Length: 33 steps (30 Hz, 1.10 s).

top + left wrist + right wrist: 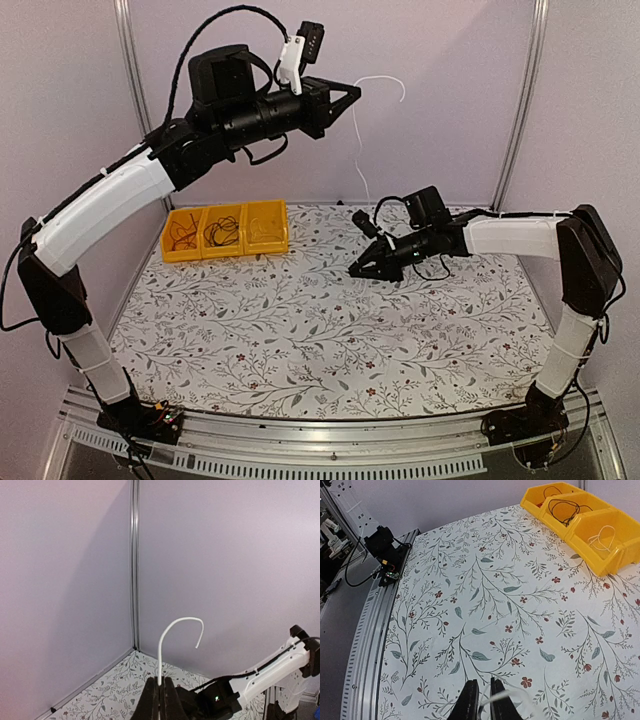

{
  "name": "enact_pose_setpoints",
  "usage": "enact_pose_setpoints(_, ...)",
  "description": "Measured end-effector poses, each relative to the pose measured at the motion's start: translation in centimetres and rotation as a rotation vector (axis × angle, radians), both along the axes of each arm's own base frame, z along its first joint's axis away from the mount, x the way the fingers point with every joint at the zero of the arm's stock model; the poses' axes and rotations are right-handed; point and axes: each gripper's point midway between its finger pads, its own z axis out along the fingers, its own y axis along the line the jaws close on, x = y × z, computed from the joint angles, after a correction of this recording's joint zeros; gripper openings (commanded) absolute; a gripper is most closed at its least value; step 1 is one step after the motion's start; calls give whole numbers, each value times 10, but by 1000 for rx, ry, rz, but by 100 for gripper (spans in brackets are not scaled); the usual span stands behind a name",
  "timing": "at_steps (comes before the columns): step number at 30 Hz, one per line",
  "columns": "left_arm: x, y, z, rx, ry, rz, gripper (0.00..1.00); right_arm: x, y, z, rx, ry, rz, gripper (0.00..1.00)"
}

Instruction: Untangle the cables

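A thin white cable (pixel 357 150) hangs from my left gripper (pixel 355 95), which is raised high near the back wall. Its free end curls over to the right. In the left wrist view the left gripper (pixel 160 684) is shut on this cable (pixel 172 626), which rises from between the fingers and hooks over. My right gripper (pixel 356 270) hovers low over the table. In the right wrist view it (pixel 481 699) is slightly open, next to a blurred white cable (pixel 507 696) that runs off to the right. The cable's path between the two grippers is partly hidden behind the right wrist.
A yellow three-compartment bin (pixel 225 250) stands at the back left, holding a dark reddish cable (pixel 182 232), a black cable (pixel 222 232) and a pale cable (pixel 264 222). It also shows in the right wrist view (pixel 607 562). The table has a floral cloth (pixel 300 330); metal posts frame the back wall.
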Motion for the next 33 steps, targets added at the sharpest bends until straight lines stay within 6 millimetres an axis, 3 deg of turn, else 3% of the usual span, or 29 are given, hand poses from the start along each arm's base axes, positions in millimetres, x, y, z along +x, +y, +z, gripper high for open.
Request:
enact_pose_setpoints(5, -16, 30, 95, -152, -166, 52, 0, 23, -22, -45, -59, 141, -127, 17)
enact_pose_setpoints(7, -21, 43, 123, -204, -223, 80, 0, 31, -32, -61, -89, 178, -177, 14)
enact_pose_setpoints(10, -27, 58, 147, -252, -273, 115, 0, 44, -44, -75, -123, 199, -241, 11)
enact_pose_setpoints(13, -26, 65, 154, -268, -292, 148, 0, 52, -50, -81, -149, 200, -289, 9)
enact_pose_setpoints(20, -15, 71, 148, -244, -300, 226, 0, 57, -56, -90, -182, 204, -342, 17)
enact_pose_setpoints(25, 4, 68, 119, -183, -249, 294, 0, 56, -59, -88, -201, 190, -345, 36)
enact_pose_setpoints(29, 26, 69, 77, -113, -168, 356, 0, 52, -62, -62, -193, 125, -324, 46)
enact_pose_setpoints(33, 46, 80, 37, -66, -89, 415, 0, 53, -65, -14, -169, -1, -305, 53)
